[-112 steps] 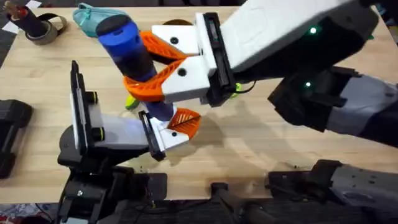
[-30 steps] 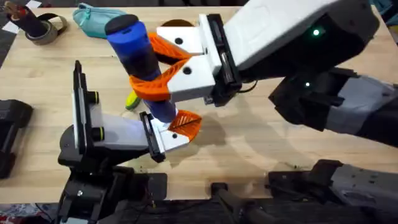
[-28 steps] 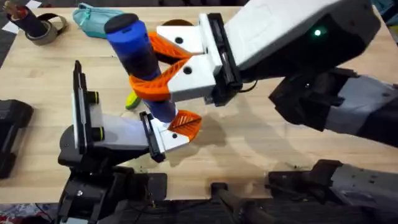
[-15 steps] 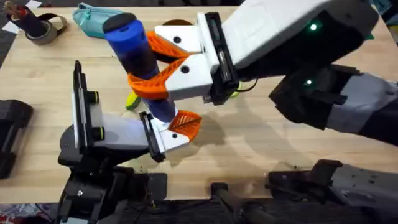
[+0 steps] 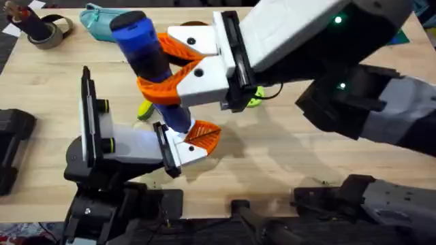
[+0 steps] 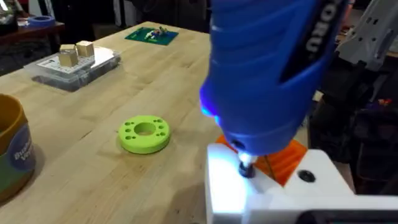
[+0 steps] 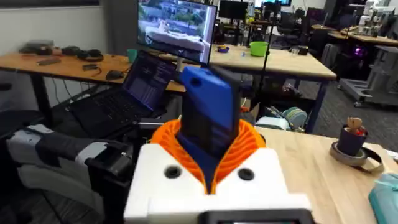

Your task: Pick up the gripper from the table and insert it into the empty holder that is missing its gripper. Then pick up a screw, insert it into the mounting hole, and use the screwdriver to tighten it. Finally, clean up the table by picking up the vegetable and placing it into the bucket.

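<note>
Blue screwdriver [image 5: 146, 64], clamped in the right hand [image 5: 160, 75], has kept about the same tilt; left hand's state unclear.

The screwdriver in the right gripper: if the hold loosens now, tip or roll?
The screwdriver stands near upright, tall and narrow on a small tip, so it would probably topple. Its rounded body looks apt to roll afterwards. The right gripper pads look ribbed, likely limiting slip.

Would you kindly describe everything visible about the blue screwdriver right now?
The screwdriver is a bright blue, plastic-looking pen-shaped tool with a black cap and a darker narrow tip. It stands nearly upright, leaning slightly, clamped around its middle by the right gripper and its orange ribbed pads. In the left wrist view a blue light glows near its nose, and the metal bit sits at the white finger of the left gripper.
</note>
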